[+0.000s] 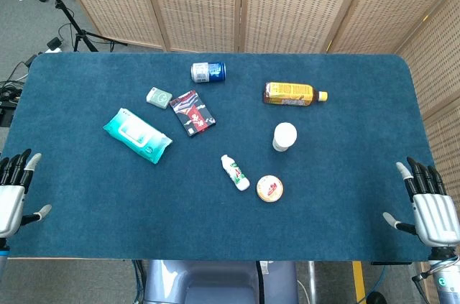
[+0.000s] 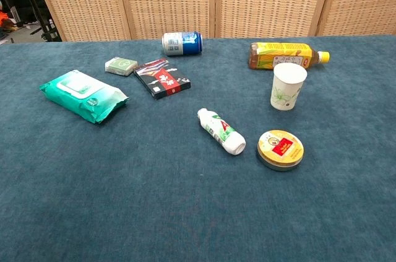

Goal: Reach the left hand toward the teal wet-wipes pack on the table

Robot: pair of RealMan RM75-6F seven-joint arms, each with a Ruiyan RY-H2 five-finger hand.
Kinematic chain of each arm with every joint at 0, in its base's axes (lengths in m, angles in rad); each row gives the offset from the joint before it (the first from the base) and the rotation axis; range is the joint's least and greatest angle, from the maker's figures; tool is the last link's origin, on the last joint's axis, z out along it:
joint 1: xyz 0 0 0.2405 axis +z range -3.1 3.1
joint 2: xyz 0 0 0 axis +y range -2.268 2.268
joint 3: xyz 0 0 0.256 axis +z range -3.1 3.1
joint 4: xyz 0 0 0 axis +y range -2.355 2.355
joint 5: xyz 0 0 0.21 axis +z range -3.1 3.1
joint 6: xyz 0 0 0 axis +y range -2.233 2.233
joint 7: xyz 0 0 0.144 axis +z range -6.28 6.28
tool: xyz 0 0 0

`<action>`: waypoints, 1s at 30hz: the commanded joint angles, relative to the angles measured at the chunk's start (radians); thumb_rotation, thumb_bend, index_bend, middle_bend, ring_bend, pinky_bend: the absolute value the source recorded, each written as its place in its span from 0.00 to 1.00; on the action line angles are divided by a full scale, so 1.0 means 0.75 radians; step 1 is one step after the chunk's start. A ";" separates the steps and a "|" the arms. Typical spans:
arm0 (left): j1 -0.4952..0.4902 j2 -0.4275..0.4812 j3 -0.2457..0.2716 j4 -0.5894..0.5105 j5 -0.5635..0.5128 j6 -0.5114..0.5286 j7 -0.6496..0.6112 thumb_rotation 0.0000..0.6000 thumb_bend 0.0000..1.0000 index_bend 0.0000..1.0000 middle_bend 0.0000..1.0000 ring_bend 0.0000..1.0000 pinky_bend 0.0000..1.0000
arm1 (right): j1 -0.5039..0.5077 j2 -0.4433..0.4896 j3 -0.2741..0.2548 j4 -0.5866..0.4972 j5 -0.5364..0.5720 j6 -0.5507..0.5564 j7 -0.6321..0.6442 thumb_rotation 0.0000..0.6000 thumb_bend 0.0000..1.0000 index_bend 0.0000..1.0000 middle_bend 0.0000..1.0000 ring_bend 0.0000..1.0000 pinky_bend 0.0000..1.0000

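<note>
The teal wet-wipes pack (image 1: 136, 136) lies flat on the left part of the blue table, also seen at the left in the chest view as the same pack (image 2: 83, 95). My left hand (image 1: 14, 192) is held above the table's front left edge, fingers spread and empty, well to the left of and nearer than the pack. At the front right edge my right hand (image 1: 430, 205) is also open and empty. Neither hand shows in the chest view.
Behind the pack lie a small green box (image 1: 159, 97), a red-black packet (image 1: 192, 113) and a blue can (image 1: 208, 72). A small white bottle (image 1: 235, 172), round tin (image 1: 269, 188), paper cup (image 1: 284, 136) and tea bottle (image 1: 293, 93) occupy the middle and right.
</note>
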 commanded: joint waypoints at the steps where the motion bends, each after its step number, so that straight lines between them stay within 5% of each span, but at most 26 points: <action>1: -0.002 -0.004 0.000 0.002 -0.001 -0.003 0.006 1.00 0.00 0.00 0.00 0.00 0.00 | 0.000 0.001 0.002 0.001 0.002 0.001 0.003 1.00 0.00 0.00 0.00 0.00 0.00; 16: -0.035 -0.005 -0.011 0.030 0.042 -0.017 -0.082 1.00 0.00 0.00 0.01 0.02 0.00 | -0.003 -0.001 -0.007 0.003 -0.003 -0.003 0.009 1.00 0.00 0.00 0.00 0.00 0.00; 19: -0.060 -0.015 -0.045 0.042 0.065 0.005 -0.124 1.00 0.00 0.00 0.37 0.40 0.20 | -0.001 -0.004 -0.003 0.007 0.000 -0.003 0.010 1.00 0.00 0.00 0.00 0.00 0.00; 21: -0.100 -0.014 -0.080 0.029 0.065 -0.016 -0.164 1.00 0.00 0.00 0.66 0.70 0.47 | 0.005 -0.007 -0.002 0.012 0.009 -0.017 0.007 1.00 0.00 0.00 0.00 0.00 0.00; 24: -0.183 0.028 -0.137 -0.031 0.037 -0.108 -0.192 1.00 0.00 0.00 0.88 0.93 0.84 | 0.015 -0.010 0.004 0.017 0.026 -0.040 0.010 1.00 0.00 0.00 0.00 0.00 0.00; 26: -0.251 0.047 -0.197 -0.080 -0.013 -0.174 -0.163 1.00 0.00 0.00 0.96 0.99 0.96 | 0.022 -0.012 0.013 0.020 0.048 -0.056 0.011 1.00 0.00 0.00 0.00 0.00 0.00; 30: -0.389 0.090 -0.294 -0.174 -0.180 -0.378 -0.120 1.00 0.00 0.00 1.00 1.00 1.00 | 0.032 -0.014 0.033 0.025 0.095 -0.077 0.005 1.00 0.00 0.00 0.00 0.00 0.00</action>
